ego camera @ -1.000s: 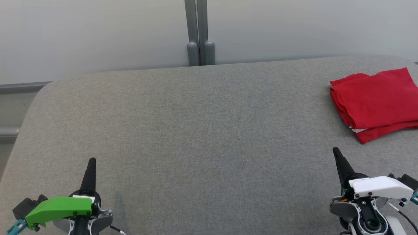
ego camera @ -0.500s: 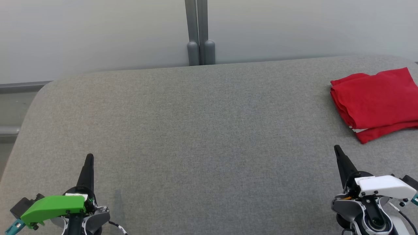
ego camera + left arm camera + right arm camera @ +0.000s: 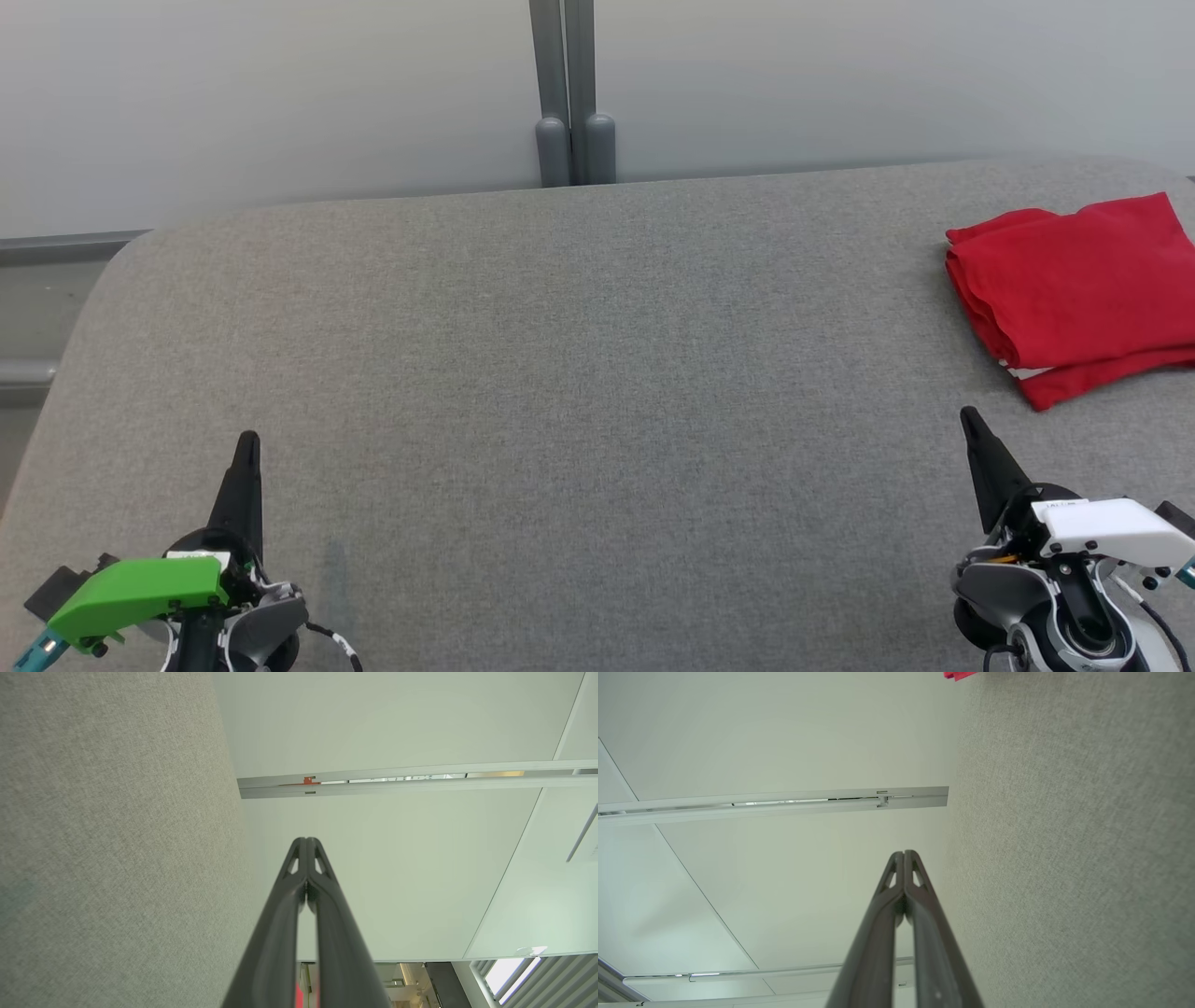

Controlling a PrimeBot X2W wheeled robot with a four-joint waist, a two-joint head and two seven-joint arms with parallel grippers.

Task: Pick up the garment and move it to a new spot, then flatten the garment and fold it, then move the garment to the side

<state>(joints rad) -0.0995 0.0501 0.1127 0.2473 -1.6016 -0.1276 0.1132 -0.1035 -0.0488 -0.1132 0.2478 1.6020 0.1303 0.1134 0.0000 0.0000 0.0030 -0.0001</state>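
Observation:
The garment [image 3: 1074, 289] is a red cloth folded into a neat stack, lying at the far right of the grey fabric surface [image 3: 579, 373]. A sliver of that red garment [image 3: 959, 675] peeks in at the top of the right wrist view. My left gripper [image 3: 247, 439] sits at the lower left, shut and holding nothing, its fingertips pressed together [image 3: 306, 840]. At the lower right my right gripper [image 3: 967, 414] is also shut and holding nothing, a little below and left of the garment, with its tips together [image 3: 904, 853].
A pale wall with a grey vertical post [image 3: 569, 93] stands behind the surface. The surface's rounded left edge [image 3: 84, 308] drops off toward a grey ledge. Wide bare fabric lies between the two grippers.
Both grippers have drifted slightly: the left one up and left with its tip rising in the view, the right one a little right and up. The garment has stayed put.

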